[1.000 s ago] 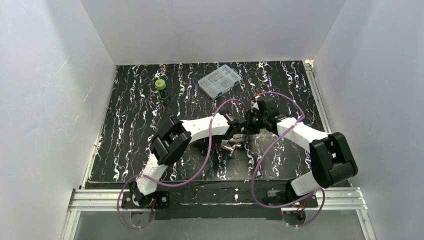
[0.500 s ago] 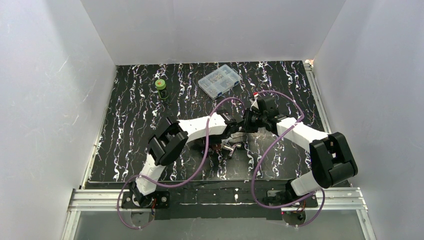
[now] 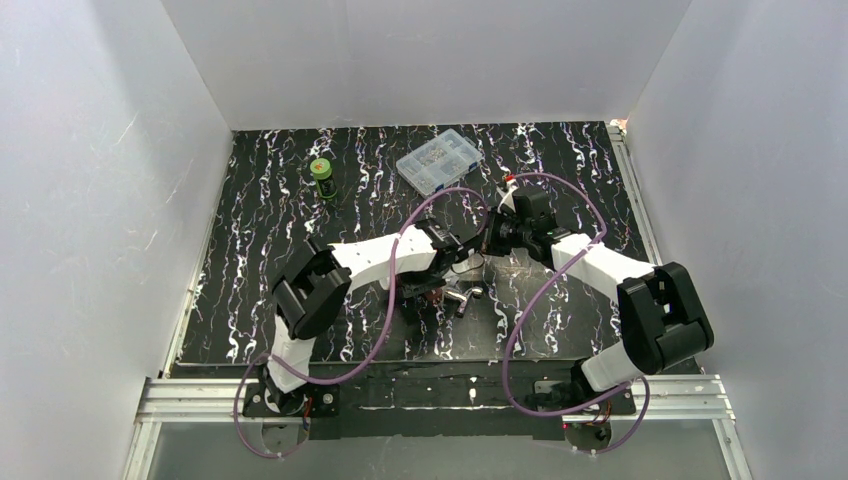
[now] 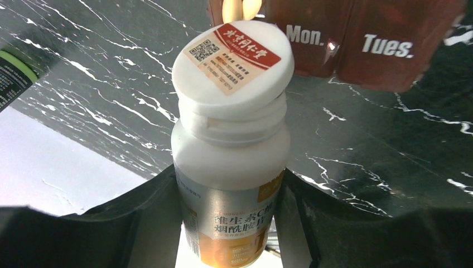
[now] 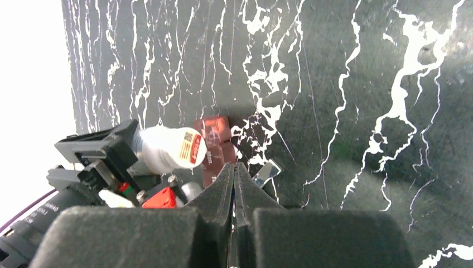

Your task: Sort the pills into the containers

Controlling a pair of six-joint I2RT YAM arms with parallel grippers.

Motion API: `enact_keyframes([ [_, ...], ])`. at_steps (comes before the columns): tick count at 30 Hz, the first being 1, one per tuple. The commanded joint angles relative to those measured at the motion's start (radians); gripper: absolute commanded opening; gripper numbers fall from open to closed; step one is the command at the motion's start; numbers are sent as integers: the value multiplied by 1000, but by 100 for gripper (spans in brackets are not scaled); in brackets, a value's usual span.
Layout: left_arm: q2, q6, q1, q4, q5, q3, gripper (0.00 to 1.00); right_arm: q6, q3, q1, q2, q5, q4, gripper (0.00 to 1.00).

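Observation:
My left gripper (image 4: 228,181) is shut on a white pill bottle (image 4: 230,184) with a silver and orange label. Its white cap (image 4: 234,58), with a red sticker, sits tilted on the neck and thread shows under it. Just beyond the cap lies the dark red-brown container (image 4: 357,39), marked "Mon." and "Tues.". In the right wrist view the bottle (image 5: 164,149) points at the container (image 5: 215,146). My right gripper (image 5: 235,166) hangs above them, shut and empty. From above, the left gripper (image 3: 447,255) and right gripper (image 3: 490,238) are close together. Two pale yellow pills show at the container.
A shiny silver metal piece (image 5: 268,171) lies beside the container, also seen from above as the metal piece (image 3: 462,297). A clear compartment box (image 3: 437,161) and a green-lidded jar (image 3: 321,177) stand at the back. White walls enclose the black marbled table (image 3: 270,250).
The left arm's elbow has swung leftwards, and its gripper has carried the bottle a little left and away. The right gripper has drifted slightly farther back. Both grips are unchanged.

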State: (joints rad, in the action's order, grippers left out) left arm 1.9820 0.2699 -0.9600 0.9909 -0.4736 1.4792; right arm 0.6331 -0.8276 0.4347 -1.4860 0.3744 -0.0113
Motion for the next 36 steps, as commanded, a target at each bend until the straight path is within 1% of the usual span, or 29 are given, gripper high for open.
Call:
enact_keyframes([
  [1, -72, -42, 5, -25, 30, -17, 0, 2, -49, 4, -14, -21, -76, 5],
  [7, -96, -68, 24, -45, 43, -39, 0, -1, -54, 7, -23, -23, -72, 5],
  [10, -132, -100, 40, -75, 56, -71, 0, -4, -57, 9, -26, -23, -70, 5],
  [13, -189, -150, 64, -137, 97, -123, 0, -6, -60, 12, -28, -24, -68, 5],
  [17, -294, -199, 93, -276, 119, -236, 0, -10, -61, 13, -28, -26, -65, 5],
  [21, -395, -248, 108, -433, 130, -352, 0, -18, -73, 14, -27, -27, -50, 5],
  [27, -579, -340, 129, -767, 164, -561, 0, -26, -133, 20, 46, -31, 59, 5],
  [29, -660, -346, 136, -913, 213, -645, 0, -29, -173, 30, 76, -35, 117, 5],
  [33, -845, -358, 159, -1258, 341, -818, 0, -42, -277, 57, 109, -34, 236, 5],
  [36, -925, -365, 177, -1368, 397, -868, 0, -65, -344, 83, 130, -61, 310, 5],
])
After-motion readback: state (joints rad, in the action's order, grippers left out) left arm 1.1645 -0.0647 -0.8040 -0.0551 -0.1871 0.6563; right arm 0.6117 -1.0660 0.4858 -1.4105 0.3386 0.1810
